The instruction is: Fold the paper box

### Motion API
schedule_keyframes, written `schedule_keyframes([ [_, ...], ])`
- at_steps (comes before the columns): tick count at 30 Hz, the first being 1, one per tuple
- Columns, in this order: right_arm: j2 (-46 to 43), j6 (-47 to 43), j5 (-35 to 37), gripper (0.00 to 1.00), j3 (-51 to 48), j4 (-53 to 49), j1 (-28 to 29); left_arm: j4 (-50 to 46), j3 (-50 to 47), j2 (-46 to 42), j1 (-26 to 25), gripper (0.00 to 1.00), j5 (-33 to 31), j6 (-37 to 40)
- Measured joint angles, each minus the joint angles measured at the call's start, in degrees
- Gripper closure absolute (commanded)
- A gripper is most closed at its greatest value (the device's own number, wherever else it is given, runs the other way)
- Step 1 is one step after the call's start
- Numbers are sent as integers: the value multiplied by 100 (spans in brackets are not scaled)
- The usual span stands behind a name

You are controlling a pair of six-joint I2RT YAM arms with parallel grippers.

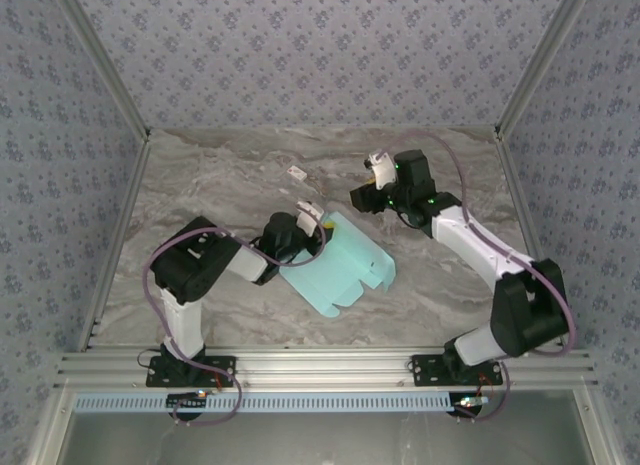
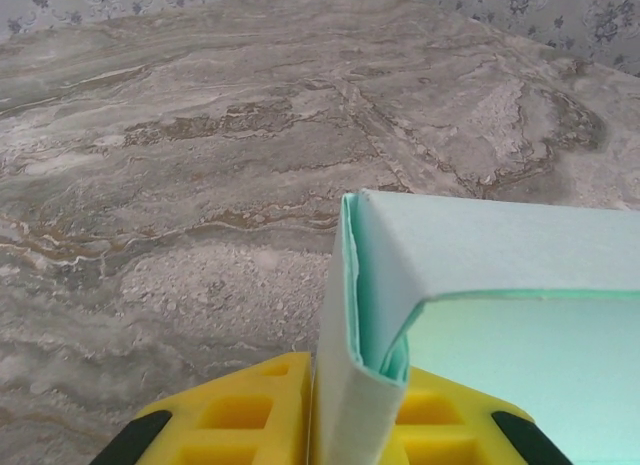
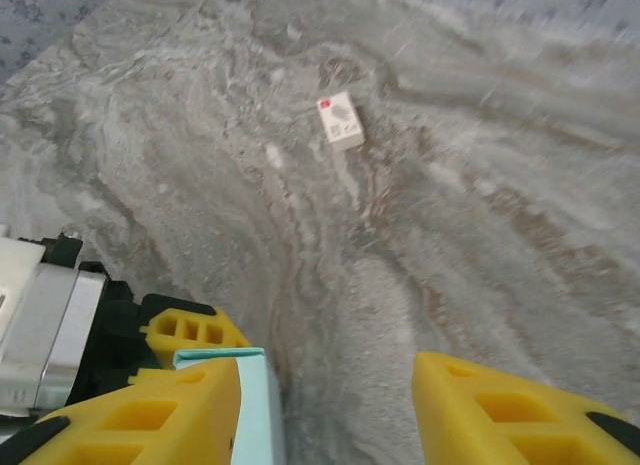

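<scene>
Nearest of all is a silver metal rail (image 1: 320, 365), and the two arms are bolted onto it. Past it is the grey table (image 1: 200, 185), smooth and flat, with wavy stone marks. Near the middle of the table lies the pale blue paper box (image 1: 340, 265) of thin card. It is partly folded, with a bent side and rounded cut edges (it looks light and bendy). The left gripper (image 1: 305, 223) is pinching the box's far left corner. In the left wrist view its yellow fingers (image 2: 250, 415) are pressed onto a folded strip of the card. The card stands up between them with a sharp crease.

A bit farther away is the right gripper (image 1: 368, 181). Its yellow fingers (image 3: 520, 405) are spread wide above the table. One finger is well above the box's edge, and they do not touch. The left gripper crowds in on that side.

Farther still, a small white box (image 1: 297, 172) lies on the table, apart from both grippers. At the back are walls (image 1: 320, 55) of bluish paper with little flowers.
</scene>
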Motion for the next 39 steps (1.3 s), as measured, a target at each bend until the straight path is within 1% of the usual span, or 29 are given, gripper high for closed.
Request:
schedule_keyframes([
  [6,721,293,-424,42,424,-387,44,149,24,57,-2,82,42,55],
  [12,1147,442,-616,42,710,-623,105,284,24,140,-2,82,61,63],
  [22,1462,485,-743,42,815,-721,157,385,24,179,0,81,63,63],
  [25,1530,505,-774,42,826,-719,197,387,24,179,0,79,66,66],
  [31,1641,507,-826,42,850,-734,271,389,11,179,0,71,61,83],
  [39,1735,525,-866,44,894,-741,302,391,-138,177,0,71,59,125],
])
